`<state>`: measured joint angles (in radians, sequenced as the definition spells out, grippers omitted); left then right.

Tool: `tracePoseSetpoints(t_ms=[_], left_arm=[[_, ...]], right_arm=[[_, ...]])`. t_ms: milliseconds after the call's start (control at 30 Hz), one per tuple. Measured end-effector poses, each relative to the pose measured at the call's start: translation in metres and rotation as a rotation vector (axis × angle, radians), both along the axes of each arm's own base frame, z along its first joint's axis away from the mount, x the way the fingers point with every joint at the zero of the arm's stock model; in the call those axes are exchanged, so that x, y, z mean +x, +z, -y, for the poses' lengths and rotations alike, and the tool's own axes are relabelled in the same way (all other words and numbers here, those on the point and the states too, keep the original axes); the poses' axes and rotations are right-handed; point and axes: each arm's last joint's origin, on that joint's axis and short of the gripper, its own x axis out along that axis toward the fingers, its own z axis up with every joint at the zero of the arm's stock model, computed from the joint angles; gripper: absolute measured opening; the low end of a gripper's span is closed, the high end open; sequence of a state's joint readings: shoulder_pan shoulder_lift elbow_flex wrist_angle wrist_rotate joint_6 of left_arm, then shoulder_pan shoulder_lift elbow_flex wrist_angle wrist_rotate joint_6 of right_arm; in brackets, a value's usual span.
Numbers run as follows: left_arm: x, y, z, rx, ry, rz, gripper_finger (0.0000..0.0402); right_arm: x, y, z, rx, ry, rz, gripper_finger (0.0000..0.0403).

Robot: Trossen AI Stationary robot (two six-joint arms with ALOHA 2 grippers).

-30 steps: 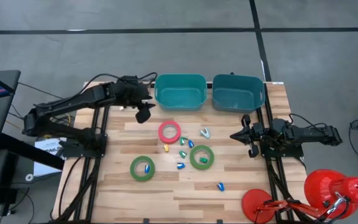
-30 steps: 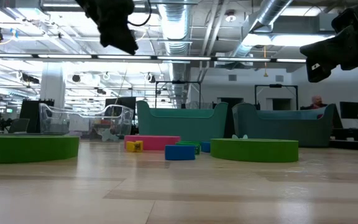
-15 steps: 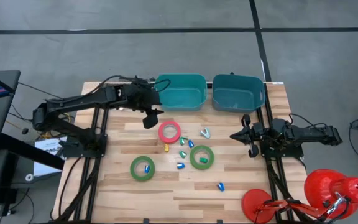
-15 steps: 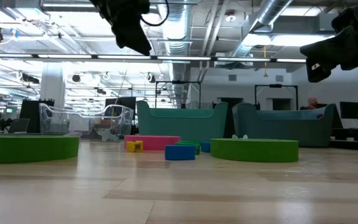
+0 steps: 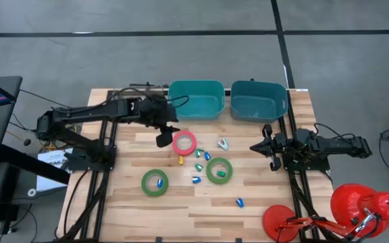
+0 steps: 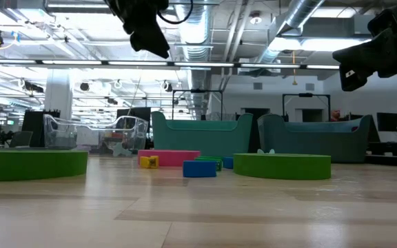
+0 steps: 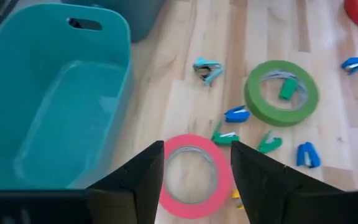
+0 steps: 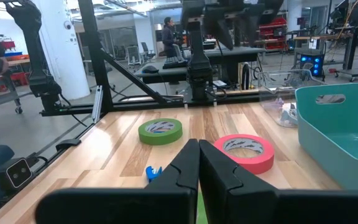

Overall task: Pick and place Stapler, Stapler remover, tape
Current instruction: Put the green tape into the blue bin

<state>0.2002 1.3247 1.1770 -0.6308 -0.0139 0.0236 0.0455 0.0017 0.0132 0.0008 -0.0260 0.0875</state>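
Left pincer (image 5: 164, 139) has swung across from beside the left teal bin and now hangs just at the left edge of the pink-red tape roll (image 5: 184, 143), its fingers (image 7: 143, 180) part-spread and empty, straddling that roll in the wrist view without touching it. Right pincer (image 5: 265, 146) has not budged: clamped shut on nothing, parked by the desk's right edge.

Both teal bins sit side by side at the far edge, the left bin (image 5: 196, 99) and the right bin (image 5: 258, 100), and neither shows anything inside.

Down on the wooden desk (image 5: 134, 209), one green tape roll (image 5: 154, 182) lies toward the near left with a small blue piece in its open centre, and a second green tape roll (image 5: 219, 170) lies right of middle with a green piece inside it. Small blue, green and yellow pieces are scattered between the rolls. A red lamp stands at the near right corner. Behind the desk, an open workshop with ceiling ducts and strip lights.
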Motion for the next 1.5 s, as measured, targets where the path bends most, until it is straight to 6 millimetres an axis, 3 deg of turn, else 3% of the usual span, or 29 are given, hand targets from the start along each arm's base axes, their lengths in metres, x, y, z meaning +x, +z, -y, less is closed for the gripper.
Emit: tracePoseSetpoints(t_ms=[433,800,1267,1500], left_arm=[[0.003,0.0,0.024,-0.011,-0.08,-0.004,0.0176],[0.004,-0.002,0.062,0.18,-0.407,-0.035,0.0176],[-0.012,-0.055,0.102,0.22,-0.64,-0.195,0.0176],[-0.021,-0.073,0.113,0.183,-0.651,-0.241,0.0176]], right_arm=[[0.0,0.0,0.0,0.0,0.0,0.0,0.0],[0.0,0.0,0.0,0.0,0.0,0.0,0.0],[0.0,0.0,0.0,0.0,0.0,0.0,0.0],[0.0,0.0,0.0,0.0,-0.001,-0.001,0.0]])
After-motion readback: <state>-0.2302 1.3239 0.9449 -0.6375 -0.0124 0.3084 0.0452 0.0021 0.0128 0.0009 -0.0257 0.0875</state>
